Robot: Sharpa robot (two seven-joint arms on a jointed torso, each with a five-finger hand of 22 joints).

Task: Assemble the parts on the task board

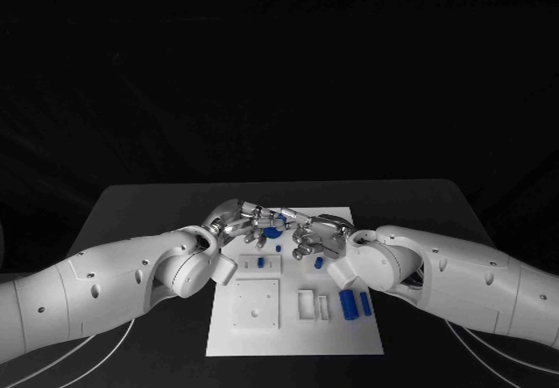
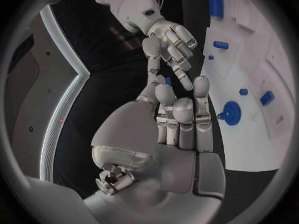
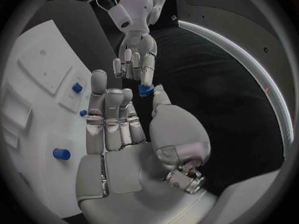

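Both hands meet fingertip to fingertip above the far end of the white task board (image 1: 350, 339). A small blue part (image 3: 146, 90) hangs in the air between them. My right hand (image 1: 317, 236) has its thumb tip against the part, with a finger close on the other side. A fingertip of my left hand (image 1: 239, 220) touches the same part (image 2: 167, 80) from above; I cannot tell whether that hand grips it. On the board under the hands sits a round blue part (image 2: 231, 113).
Two blue cylinders (image 1: 347, 303) lie side by side at the board's right edge, next to white slotted frames (image 1: 306, 303). A square white block (image 1: 256, 304) sits at the board's near left. Small blue pegs (image 3: 77, 87) stand in the board. Black table surrounds it.
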